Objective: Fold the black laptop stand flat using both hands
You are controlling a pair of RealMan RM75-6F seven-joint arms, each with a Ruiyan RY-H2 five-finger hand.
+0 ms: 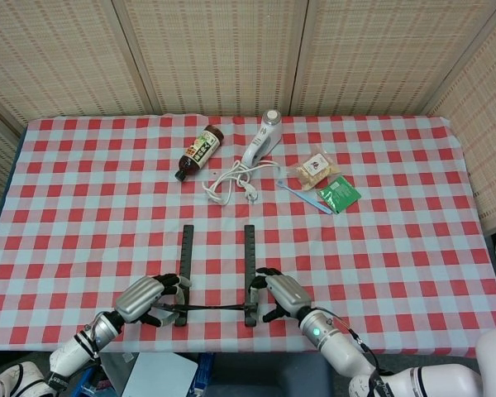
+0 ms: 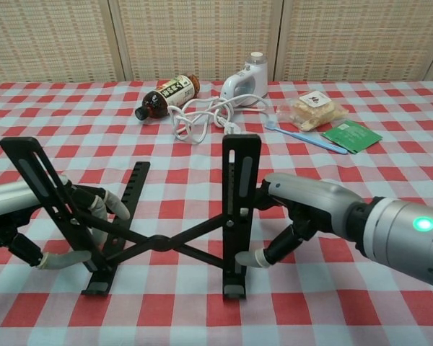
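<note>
Near the table's front edge, well short of the bottle [image 1: 199,151], the stand [image 2: 159,244] is only partly closed. I have my left hand [image 2: 29,229] gripping its left rail, my right hand [image 2: 303,216] curled around the right rail; both uprights remain raised, cross-brace spread.

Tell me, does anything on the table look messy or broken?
Nothing looks broken or spilled. The brown bottle lies on its side, cap still on, and the white cord beside the white appliance is in a loose tangle. The black laptop stand, held by both hands, looks whole.
</note>
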